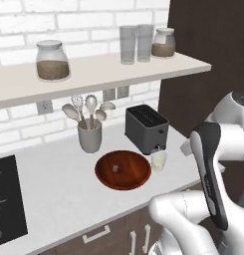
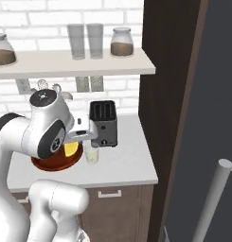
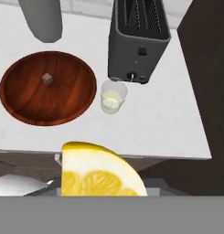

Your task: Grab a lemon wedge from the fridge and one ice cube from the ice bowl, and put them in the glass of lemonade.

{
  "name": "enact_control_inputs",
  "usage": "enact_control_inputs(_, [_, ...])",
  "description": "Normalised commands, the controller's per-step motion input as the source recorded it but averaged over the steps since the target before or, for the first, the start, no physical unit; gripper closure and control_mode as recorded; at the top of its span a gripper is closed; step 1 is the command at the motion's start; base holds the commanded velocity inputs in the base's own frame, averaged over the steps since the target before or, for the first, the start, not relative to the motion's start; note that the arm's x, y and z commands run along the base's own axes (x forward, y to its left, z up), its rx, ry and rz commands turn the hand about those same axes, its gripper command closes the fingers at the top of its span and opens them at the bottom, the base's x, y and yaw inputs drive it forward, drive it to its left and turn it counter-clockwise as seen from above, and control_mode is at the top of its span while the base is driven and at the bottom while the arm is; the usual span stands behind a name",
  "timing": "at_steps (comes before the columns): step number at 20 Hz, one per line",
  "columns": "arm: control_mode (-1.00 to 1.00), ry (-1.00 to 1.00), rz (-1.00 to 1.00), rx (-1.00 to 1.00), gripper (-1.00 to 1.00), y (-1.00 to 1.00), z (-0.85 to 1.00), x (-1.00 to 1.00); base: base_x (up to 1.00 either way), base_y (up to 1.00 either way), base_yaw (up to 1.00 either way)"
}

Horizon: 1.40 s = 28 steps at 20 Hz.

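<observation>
The lemon wedge (image 3: 99, 171) looms large and yellow at the bottom of the hand view, held in my gripper (image 2: 73, 143), which is shut on it. It also peeks out yellow (image 2: 70, 150) under the hand. I hover over the counter's front edge, short of the glass of lemonade (image 3: 114, 96) (image 1: 159, 160), which stands in front of the toaster. To the glass's left sits the wooden ice bowl (image 3: 22, 103) (image 1: 124, 182) with one ice cube (image 3: 47, 78) (image 1: 116, 168) in it. The fridge door (image 2: 217, 94) with its silver handle (image 2: 213, 203) stands on the right.
A black toaster (image 3: 138, 41) (image 1: 146, 128) stands just behind the glass. A grey cup of utensils (image 1: 89, 134) is behind the bowl. The shelf (image 1: 93, 74) above holds two tall glasses and jars. A dark cabinet wall (image 2: 169, 94) bounds the counter on the right.
</observation>
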Motion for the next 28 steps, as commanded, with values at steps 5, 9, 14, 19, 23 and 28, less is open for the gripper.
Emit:
enact_control_inputs(5, [-1.0,0.04,0.0,0.0,1.0,0.41,-0.36,0.72,0.0,0.0,0.0])
enact_control_inputs(9, [-1.0,0.16,0.01,-0.07,1.0,0.0,-0.34,0.29,0.0,0.0,0.0])
enact_control_inputs(14, [-1.0,0.12,0.0,-0.05,1.0,0.0,-0.31,0.21,0.0,0.0,0.0])
enact_control_inputs(19, [-1.0,0.04,0.0,-0.01,1.0,0.0,-0.05,0.11,0.0,0.0,0.0])
enact_control_inputs(23, [-1.0,0.01,0.0,0.0,1.0,0.0,0.0,0.26,0.0,0.0,0.0])
enact_control_inputs(28, [-1.0,0.0,-0.08,0.0,1.0,0.03,0.0,0.68,0.0,0.0,0.0])
